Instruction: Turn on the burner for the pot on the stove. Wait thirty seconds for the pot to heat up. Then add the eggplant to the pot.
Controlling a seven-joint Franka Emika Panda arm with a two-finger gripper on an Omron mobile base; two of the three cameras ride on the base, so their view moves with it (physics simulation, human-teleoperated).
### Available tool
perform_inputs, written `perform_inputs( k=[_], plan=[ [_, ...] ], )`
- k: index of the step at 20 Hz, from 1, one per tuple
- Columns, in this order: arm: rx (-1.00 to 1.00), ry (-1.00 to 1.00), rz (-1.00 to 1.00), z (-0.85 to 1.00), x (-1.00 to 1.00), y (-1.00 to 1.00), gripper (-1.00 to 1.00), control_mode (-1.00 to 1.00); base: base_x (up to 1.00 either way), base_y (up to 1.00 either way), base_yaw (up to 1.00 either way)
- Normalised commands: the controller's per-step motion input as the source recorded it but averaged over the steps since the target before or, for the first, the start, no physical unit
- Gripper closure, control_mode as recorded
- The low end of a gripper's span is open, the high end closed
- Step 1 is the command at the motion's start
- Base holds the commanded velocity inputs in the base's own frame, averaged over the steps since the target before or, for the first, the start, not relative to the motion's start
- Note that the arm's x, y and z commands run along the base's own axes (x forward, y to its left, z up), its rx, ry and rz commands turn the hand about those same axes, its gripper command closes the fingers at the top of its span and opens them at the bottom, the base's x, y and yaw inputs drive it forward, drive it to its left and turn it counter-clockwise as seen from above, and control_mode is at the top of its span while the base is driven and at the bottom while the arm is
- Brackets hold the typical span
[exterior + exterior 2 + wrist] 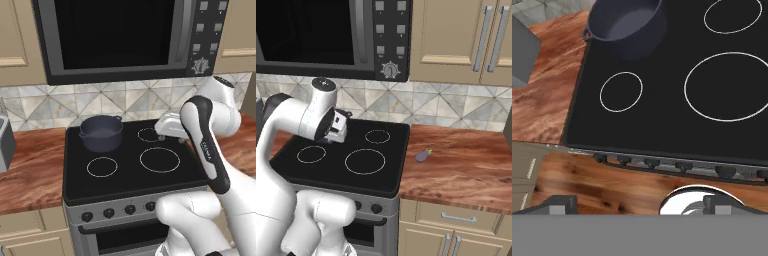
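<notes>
The dark blue-grey pot (101,132) (624,25) stands on the rear left ring of the stove (130,172) (336,170), whose black glass top has white rings. A row of black knobs (108,213) (651,162) runs along its grey front. On the wooden counter to the right of the stove lies the small grey-purple eggplant (422,155). My gripper (171,139) (332,140) (642,207) hovers above the cooktop, right of the pot and apart from it. It is open, its fingertips (559,205) wide apart with nothing between them.
A black-windowed microwave (120,35) (331,35) hangs over the stove. A grey appliance (5,145) (522,55) sits on the left counter. Wooden counter (466,165) stretches to the right under beige cabinets (456,40).
</notes>
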Motion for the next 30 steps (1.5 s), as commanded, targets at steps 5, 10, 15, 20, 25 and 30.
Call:
perform_inputs(
  k=[5, 10, 15, 20, 25, 30],
  plan=[
    [0.11, 0.01, 0.01, -0.22, -0.11, 0.54, -1.0, -1.0, 0.0, 0.0, 0.0],
    [-0.03, 0.02, 0.06, -0.26, -0.2, 0.6, -1.0, -1.0, 0.0, 0.0, 0.0],
    [-0.09, 0.0, 0.06, -0.3, -0.3, 0.55, -1.0, -1.0, 0.0, 0.0, 0.0],
    [-0.1, 0.0, 0.04, -0.36, -0.42, 0.41, -1.0, -1.0, 0.0, 0.0, 0.0],
    [-0.08, 0.0, 0.04, -0.33, -0.42, 0.27, -1.0, -1.0, 0.0, 0.0, 0.0],
    [-0.02, -0.01, 0.0, -0.16, -0.08, 0.01, -1.0, -1.0, 0.0, 0.0, 0.0]
  ],
)
